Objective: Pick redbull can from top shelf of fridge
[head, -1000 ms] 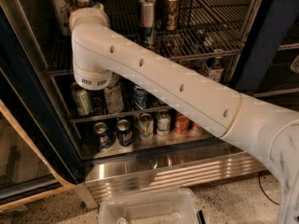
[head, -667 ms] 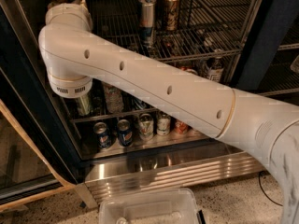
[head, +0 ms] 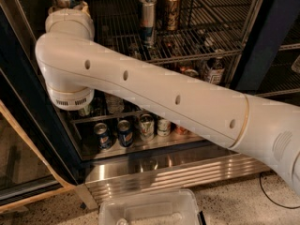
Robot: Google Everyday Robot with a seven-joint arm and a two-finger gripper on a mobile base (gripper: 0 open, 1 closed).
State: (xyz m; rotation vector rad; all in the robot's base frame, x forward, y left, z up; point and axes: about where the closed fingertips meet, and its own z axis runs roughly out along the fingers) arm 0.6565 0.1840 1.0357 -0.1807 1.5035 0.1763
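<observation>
1. Redbull can (head: 147,15) stands upright mid top shelf (head: 117,39) of the fridge (head: 265,36), with a brown can (head: 172,8) just right of it.
2. Arm (head: 164,97) crosses from lower right and bends at left. The wrist (head: 70,22) is up at the shelf's left end. The pincer is mostly behind it, shut on a can.
3. Clear bin (head: 150,207) on the floor below.

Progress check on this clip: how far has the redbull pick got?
Done: the fridge is open and the arm stretches across its front. In hand: moving a gripped can; the claw is just past the arm's end at upper left. Left: the redbull can stands upright on the top shelf, ungrasped, beside a gold-brown can.
</observation>
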